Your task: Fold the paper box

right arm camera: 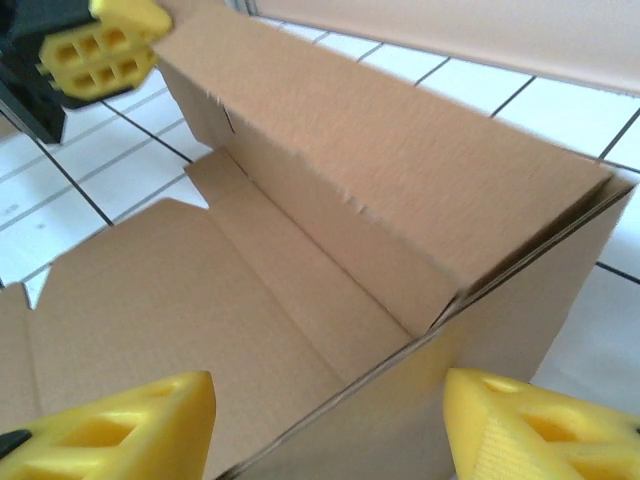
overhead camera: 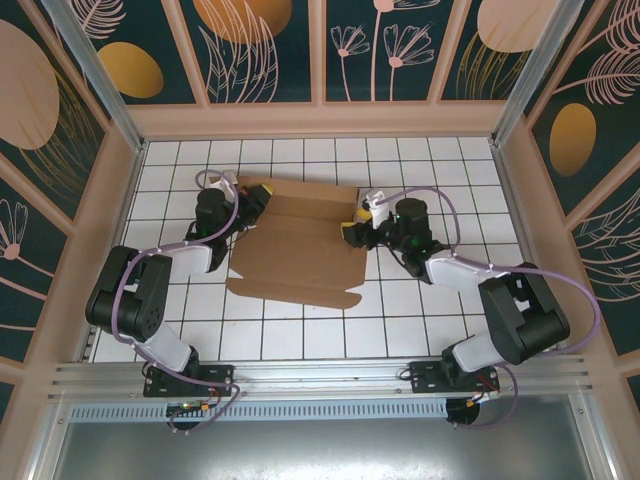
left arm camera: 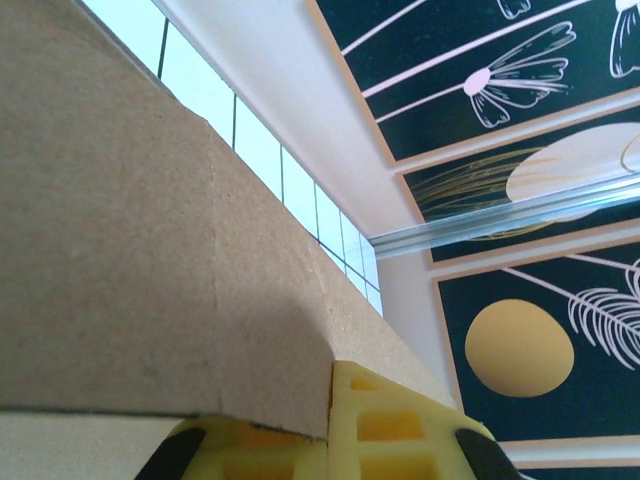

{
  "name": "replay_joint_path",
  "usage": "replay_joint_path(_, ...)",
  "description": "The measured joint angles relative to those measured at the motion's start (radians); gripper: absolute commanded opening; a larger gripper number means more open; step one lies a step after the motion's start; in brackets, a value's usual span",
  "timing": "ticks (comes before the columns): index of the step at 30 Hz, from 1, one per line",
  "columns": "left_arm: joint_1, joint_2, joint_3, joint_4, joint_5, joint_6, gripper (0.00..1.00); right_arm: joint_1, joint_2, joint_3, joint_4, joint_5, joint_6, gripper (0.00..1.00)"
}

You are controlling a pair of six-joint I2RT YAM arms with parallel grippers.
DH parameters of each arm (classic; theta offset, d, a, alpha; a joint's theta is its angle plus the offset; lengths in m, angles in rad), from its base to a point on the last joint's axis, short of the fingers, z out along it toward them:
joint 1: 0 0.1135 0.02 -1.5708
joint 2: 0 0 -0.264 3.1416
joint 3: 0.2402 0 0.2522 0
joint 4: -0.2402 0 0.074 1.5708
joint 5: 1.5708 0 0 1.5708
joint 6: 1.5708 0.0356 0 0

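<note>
Clamping left, released right

Left gripper is clenched on the far-left flap of the paper box, which lies on the table between the grippers. Right gripper stands released, fingers straddling its right wall.

Left gripper jaws are being held pinched shut on the paper box edge. Right gripper jaws are being held spread wide. Both arms are being held reached forward, elbows bent outward, wrists angled inward.
</note>
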Motion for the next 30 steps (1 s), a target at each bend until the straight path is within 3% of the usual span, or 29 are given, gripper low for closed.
replay_joint_path(9, -0.008, 0.0, 0.034, -0.067, 0.026, 0.05, 0.0, -0.117, -0.186, -0.072, 0.141, -0.149, 0.172, 0.58)
replay_joint_path(13, -0.009, 0.0, 0.042, -0.085, 0.027, 0.058, 0.0, -0.171, -0.305, -0.081, 0.129, -0.021, 0.195, 0.46)
replay_joint_path(21, -0.009, 0.0, 0.049, -0.09, 0.029, 0.05, 0.0, -0.071, -0.227, -0.055, -0.096, 0.272, 0.044, 0.49)
replay_joint_path(25, -0.01, 0.0, 0.051, -0.093, 0.031, 0.042, 0.0, -0.04, -0.132, -0.055, -0.175, 0.301, -0.014, 0.48)
replay_joint_path(30, -0.011, 0.002, 0.056, -0.097, 0.031, 0.032, 0.0, -0.026, -0.124, -0.067, -0.172, 0.227, -0.04, 0.5)
